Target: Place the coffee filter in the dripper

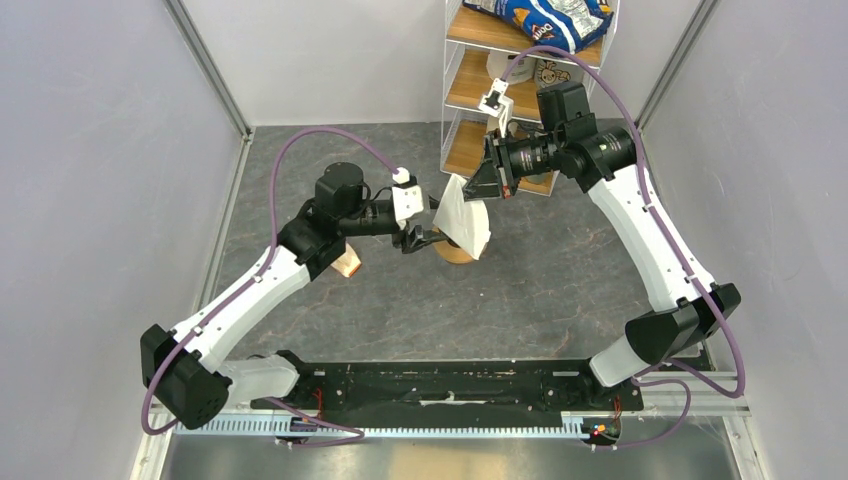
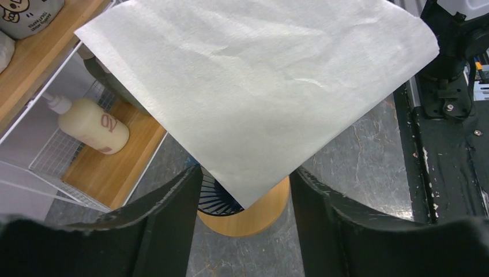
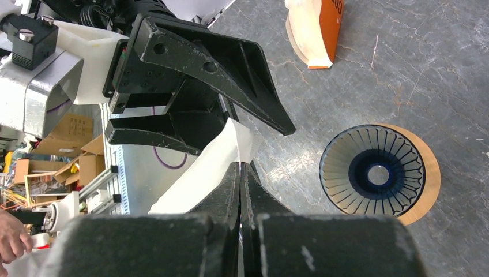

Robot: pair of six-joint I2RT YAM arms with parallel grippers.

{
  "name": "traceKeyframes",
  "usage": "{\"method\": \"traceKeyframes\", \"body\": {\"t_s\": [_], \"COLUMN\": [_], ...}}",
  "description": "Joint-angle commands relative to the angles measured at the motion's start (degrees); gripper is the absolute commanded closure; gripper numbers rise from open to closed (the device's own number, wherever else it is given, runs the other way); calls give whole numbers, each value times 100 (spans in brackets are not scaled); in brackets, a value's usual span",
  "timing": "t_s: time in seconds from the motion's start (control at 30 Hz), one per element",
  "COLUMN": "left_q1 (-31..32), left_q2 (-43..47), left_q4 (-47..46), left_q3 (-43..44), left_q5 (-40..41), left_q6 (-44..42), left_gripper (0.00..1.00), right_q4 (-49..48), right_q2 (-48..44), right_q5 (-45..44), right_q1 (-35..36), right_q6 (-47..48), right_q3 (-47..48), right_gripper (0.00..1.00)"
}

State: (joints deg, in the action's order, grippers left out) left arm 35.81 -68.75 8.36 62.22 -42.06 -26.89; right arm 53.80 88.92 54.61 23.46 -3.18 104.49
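Observation:
The coffee filter (image 1: 465, 225), a thin white paper cone, hangs point down from my right gripper (image 3: 240, 165), which is shut on its upper edge. Its tip (image 2: 242, 202) hovers well above the dripper (image 3: 372, 171), a dark blue ribbed funnel sitting on a flat orange-brown ring (image 3: 431, 173). In the left wrist view only a sliver of the dripper (image 2: 214, 196) shows beside the paper. My left gripper (image 2: 247, 173) is open, its fingers (image 2: 173, 222) standing on either side of the filter's tip without touching it.
A wire and wood shelf rack (image 1: 500, 95) stands at the back with a snack bag and a cream bottle (image 2: 92, 124). A cream-and-tan paper stack (image 3: 314, 32) lies on the grey table to the left of the dripper. A person's hand (image 3: 11, 242) shows beyond the table edge.

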Motion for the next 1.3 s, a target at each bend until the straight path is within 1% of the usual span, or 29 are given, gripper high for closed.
{"method": "traceKeyframes", "body": {"t_s": [0.0, 0.1, 0.3, 0.47, 0.73, 0.8, 0.83, 1.0, 1.07, 1.2, 1.27], "left_q1": [40, 40, 40, 40, 40, 40, 42, 22, -14, -262, -360], "left_q2": [74, 53, 88, 151, 295, 340, 364, 476, 547, 724, 817], "left_q4": [-331, -336, -379, -457, -452, -427, -402, -237, -203, 130, 482], "left_q3": [166, 177, 138, 83, -24, -66, -84, -167, -231, -185, -85], "left_q5": [30, 49, 58, 40, 108, 194, 242, 699, 933, 1033, 1077], "left_q6": [-232, -202, -161, -89, 26, 90, 113, 574, 889, 1823, 2022], "left_gripper": [38, 48, 54, 63, 65, 63, 59, 28, 26, 24, 21], "right_q4": [-152, -144, -90, -64, -91, -98, -114, -430, -594, -626, -611], "right_q2": [-80, -77, -85, -112, -178, -196, -208, -262, -286, -354, -408], "right_q5": [102, 98, 16, -20, -178, -209, -229, -474, -616, -1428, -2003], "right_q1": [17, 43, 62, 71, 65, 63, 69, 6, -60, -70, -72], "right_q6": [2, 13, 83, 131, 237, 239, 228, -134, -350, -438, -454], "right_q3": [1, -7, -40, -108, -130, -137, -128, -117, -147, -189, -251], "right_gripper": [100, 100, 100, 100, 100, 100, 100, 100, 100, 100, 100]}}
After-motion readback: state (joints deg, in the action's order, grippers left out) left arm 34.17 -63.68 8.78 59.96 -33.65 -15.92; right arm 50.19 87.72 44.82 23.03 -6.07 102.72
